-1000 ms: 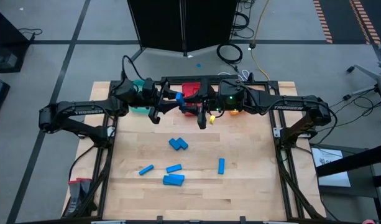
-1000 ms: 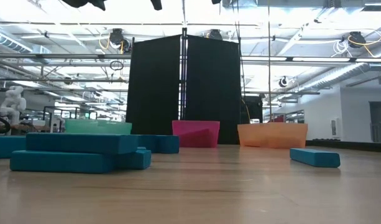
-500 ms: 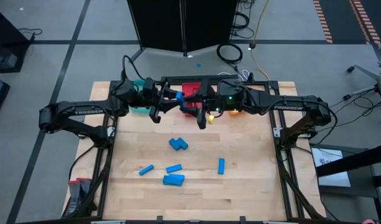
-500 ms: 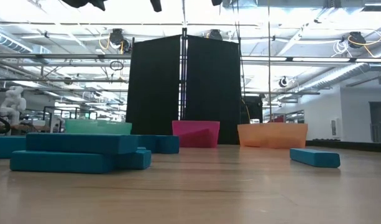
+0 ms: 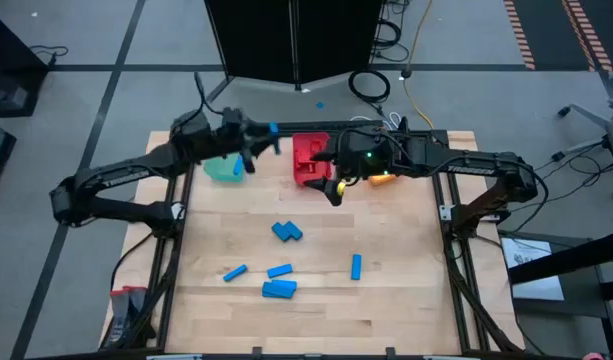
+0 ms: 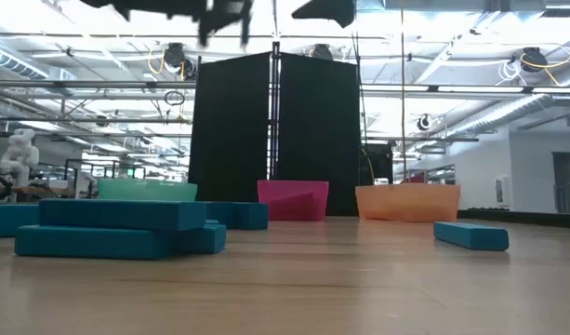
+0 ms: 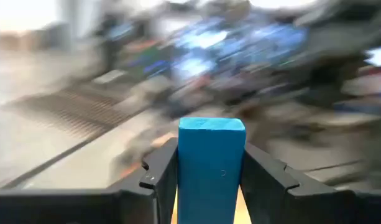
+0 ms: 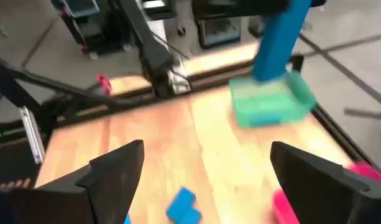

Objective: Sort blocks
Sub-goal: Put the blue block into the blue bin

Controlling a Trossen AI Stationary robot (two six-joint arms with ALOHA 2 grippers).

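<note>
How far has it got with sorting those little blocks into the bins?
Far from done, it seems. In hand: the left gripper holds a blue rectangular toy block up by the teal plastic bin. The right gripper hangs open and empty by the red plastic bin. Left: some six blue blocks lie loose on the wooden table. The teal bin holds at least one blue block.

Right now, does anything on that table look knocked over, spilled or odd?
Nothing stands out. The loose blue blocks are scattered, some piled, but they await sorting. The three bins sit upright at the far edge.
</note>
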